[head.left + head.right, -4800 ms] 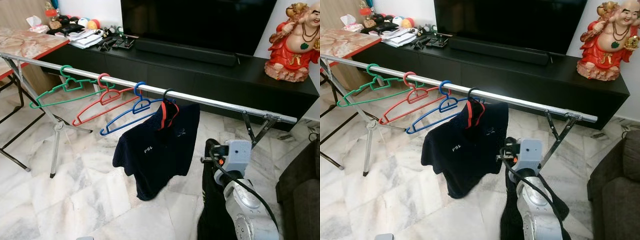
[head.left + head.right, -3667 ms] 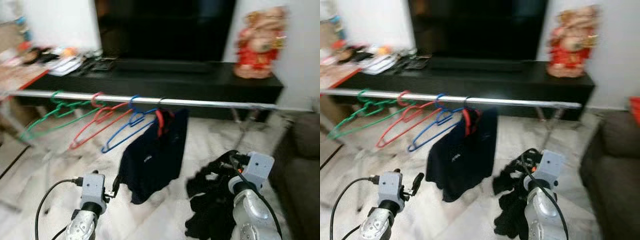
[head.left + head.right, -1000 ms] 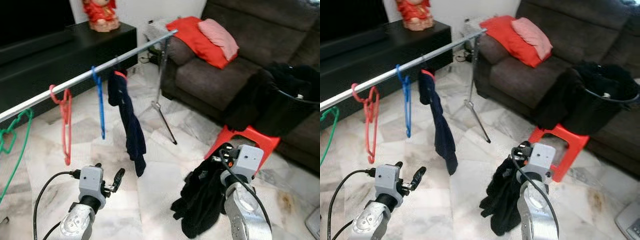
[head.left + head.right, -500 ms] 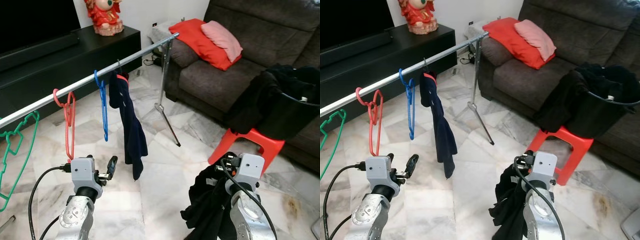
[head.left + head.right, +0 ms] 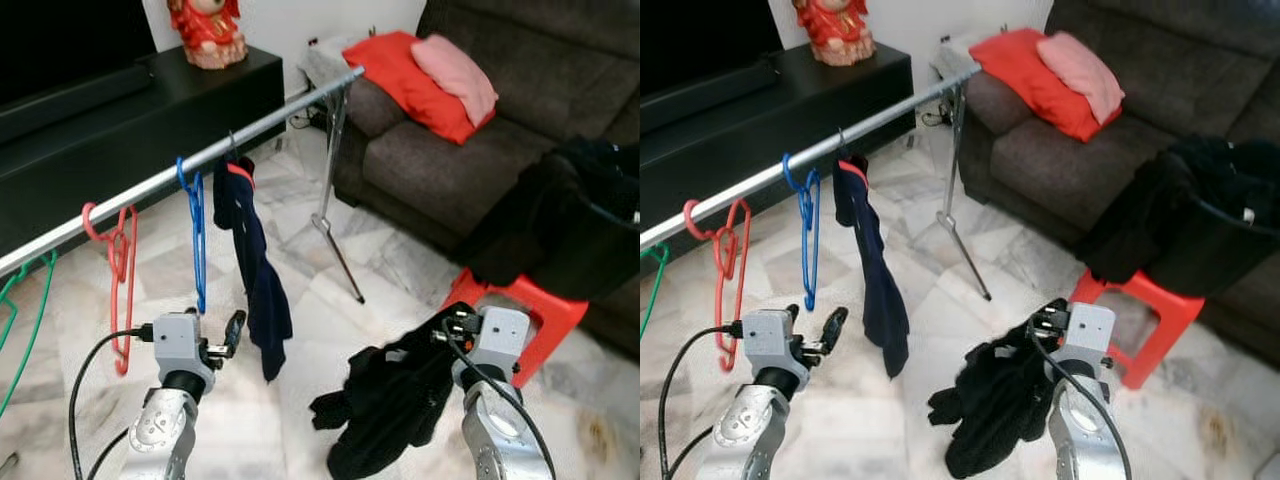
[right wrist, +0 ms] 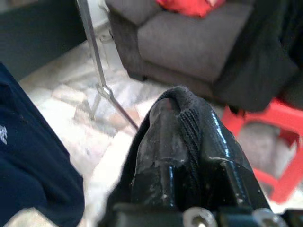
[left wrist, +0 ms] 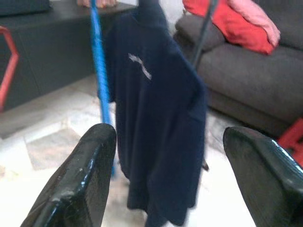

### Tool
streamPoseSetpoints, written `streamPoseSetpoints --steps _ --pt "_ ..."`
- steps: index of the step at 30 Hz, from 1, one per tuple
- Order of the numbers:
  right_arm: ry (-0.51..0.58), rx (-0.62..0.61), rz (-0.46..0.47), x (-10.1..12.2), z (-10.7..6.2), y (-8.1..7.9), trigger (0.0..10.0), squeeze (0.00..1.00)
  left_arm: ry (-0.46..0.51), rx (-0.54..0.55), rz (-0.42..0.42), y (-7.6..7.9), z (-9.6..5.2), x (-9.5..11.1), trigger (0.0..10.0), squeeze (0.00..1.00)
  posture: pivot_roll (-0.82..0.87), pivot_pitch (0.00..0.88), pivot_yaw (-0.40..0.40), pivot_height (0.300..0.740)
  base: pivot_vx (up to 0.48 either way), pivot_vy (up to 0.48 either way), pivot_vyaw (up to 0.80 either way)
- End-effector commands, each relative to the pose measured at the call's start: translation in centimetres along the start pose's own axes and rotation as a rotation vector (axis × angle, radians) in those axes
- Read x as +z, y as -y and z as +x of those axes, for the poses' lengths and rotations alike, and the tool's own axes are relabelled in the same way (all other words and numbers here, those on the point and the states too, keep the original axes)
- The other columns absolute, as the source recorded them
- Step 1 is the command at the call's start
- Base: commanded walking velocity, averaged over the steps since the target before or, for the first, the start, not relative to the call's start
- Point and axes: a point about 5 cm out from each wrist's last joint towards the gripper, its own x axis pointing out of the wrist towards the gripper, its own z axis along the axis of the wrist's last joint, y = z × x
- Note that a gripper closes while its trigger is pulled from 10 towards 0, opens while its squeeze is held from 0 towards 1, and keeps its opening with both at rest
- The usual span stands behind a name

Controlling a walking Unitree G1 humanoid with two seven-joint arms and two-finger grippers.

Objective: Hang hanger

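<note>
A silver rail [image 5: 200, 160] carries a green hanger [image 5: 20, 320], a red hanger [image 5: 122, 260], a blue hanger [image 5: 195, 235] and a navy shirt [image 5: 255, 270] on its own hanger. My left gripper [image 5: 235, 328] is low in front of the shirt, open and holding nothing; the left wrist view looks between its fingers [image 7: 90, 175] at the shirt [image 7: 156, 109]. My right gripper [image 6: 184, 113] is shut on a black garment [image 5: 385, 405], which hangs in a bunch over the floor. The cloth is draped over its fingertips.
A dark sofa [image 5: 520, 130] with a red cloth [image 5: 400, 70] and a pink cushion [image 5: 455, 75] stands to the right. A black basket of clothes [image 5: 600, 230] sits on a red stool [image 5: 530, 305]. The rack's leg [image 5: 335, 230] slants to the marble floor. A black TV console [image 5: 120, 110] runs behind.
The head view has turned from the rack's front toward its right end and the sofa. The black garment in my right gripper has swung out to the left. My left gripper has risen a lot.
</note>
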Motion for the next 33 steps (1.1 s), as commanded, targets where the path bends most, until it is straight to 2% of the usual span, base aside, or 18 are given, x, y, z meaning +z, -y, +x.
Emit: streamPoseSetpoints --steps 1,11,22,27,30,33 --pt "0.027 0.015 0.012 0.5 0.1 -0.6 10.0 0.0 -0.013 0.018 0.017 -0.7 -0.4 -0.2 10.0 0.0 0.03 0.129 -0.014 0.74 0.382 0.0 0.0" --pt "0.033 0.016 0.013 0.6 0.2 -0.6 10.0 0.0 -0.011 0.016 0.018 -0.7 -0.2 0.0 10.0 0.0 0.02 0.135 -0.014 0.74 0.387 0.0 0.0" --pt "0.035 0.023 0.017 0.6 0.1 -0.8 10.0 0.0 0.045 0.02 0.016 -1.0 0.4 1.5 10.0 0.0 0.02 0.141 -0.011 0.74 0.389 0.0 0.0" --pt "0.035 0.022 0.02 0.5 0.1 -0.8 10.0 0.0 0.043 -0.009 0.049 -0.8 0.4 1.7 10.0 0.0 0.02 0.143 -0.01 0.74 0.0 0.0 0.0" --pt "0.036 0.023 0.021 0.5 0.1 -0.9 10.0 0.0 0.026 -0.004 0.039 -0.8 0.3 1.3 10.0 0.0 0.02 0.143 -0.01 0.74 0.0 0.0 0.0" --pt "0.037 0.025 0.017 0.5 0.1 -0.9 10.0 0.0 0.028 0.006 0.03 -1.0 0.1 1.3 10.0 0.0 0.02 0.144 -0.01 0.74 0.0 0.48 0.0"
